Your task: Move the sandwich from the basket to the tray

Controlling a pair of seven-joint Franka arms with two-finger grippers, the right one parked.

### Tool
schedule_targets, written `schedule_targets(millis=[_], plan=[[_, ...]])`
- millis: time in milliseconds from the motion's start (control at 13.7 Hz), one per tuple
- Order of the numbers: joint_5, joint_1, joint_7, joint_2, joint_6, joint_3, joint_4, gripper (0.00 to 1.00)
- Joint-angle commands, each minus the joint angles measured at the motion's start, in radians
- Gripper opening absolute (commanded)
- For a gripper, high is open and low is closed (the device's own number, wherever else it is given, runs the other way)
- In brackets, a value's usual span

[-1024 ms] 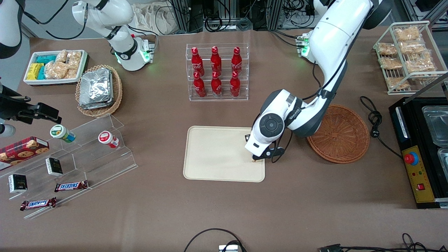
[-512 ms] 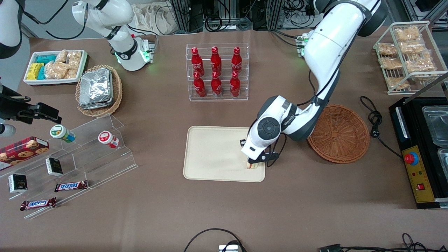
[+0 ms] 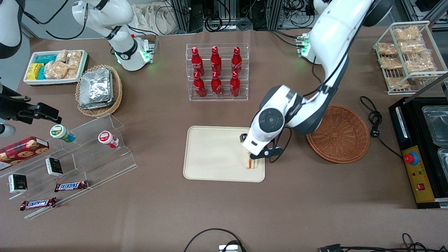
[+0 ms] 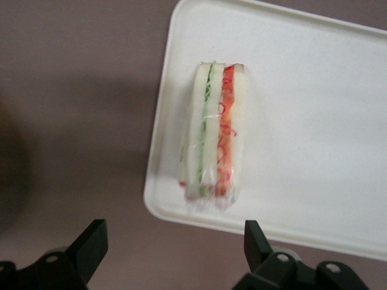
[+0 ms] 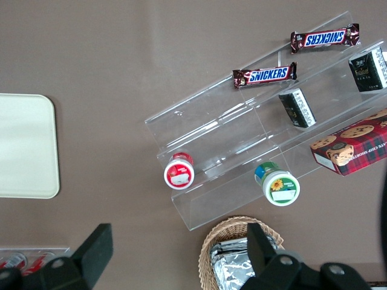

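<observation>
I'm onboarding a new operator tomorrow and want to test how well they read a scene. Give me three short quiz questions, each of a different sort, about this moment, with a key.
1. True or false: the sandwich lies on the tray.
2. Multiple choice: the gripper is (A) shut on the sandwich, (B) open above the sandwich, (C) inside the basket.
3. Fill in: the sandwich sits near the tray's edge toward the ___ arm's end of the table.

Key
1. True; it rests close to the rim.
2. B; the fingers stand apart, clear of the sandwich.
3. Working.
</observation>
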Motion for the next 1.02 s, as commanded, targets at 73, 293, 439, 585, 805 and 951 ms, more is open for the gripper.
schedule_targets(millis=[73,293,439,585,805,951], plan=[[0.004,0.088,0.211,-0.343,-0.027,0.002,-0.304,1.00],[-0.015,0.200,0.427,-0.517,-0.134,0.009,-0.366,1.00],[-0.041,0.304,0.555,-0.545,-0.252,0.009,-0.294,1.00],[-0.041,0.380,0.609,-0.531,-0.366,0.010,-0.197,1.00],[-0.043,0.470,0.638,-0.493,-0.394,0.013,-0.123,1.00],[-0.035,0.509,0.783,-0.398,-0.435,0.013,-0.007,1.00]])
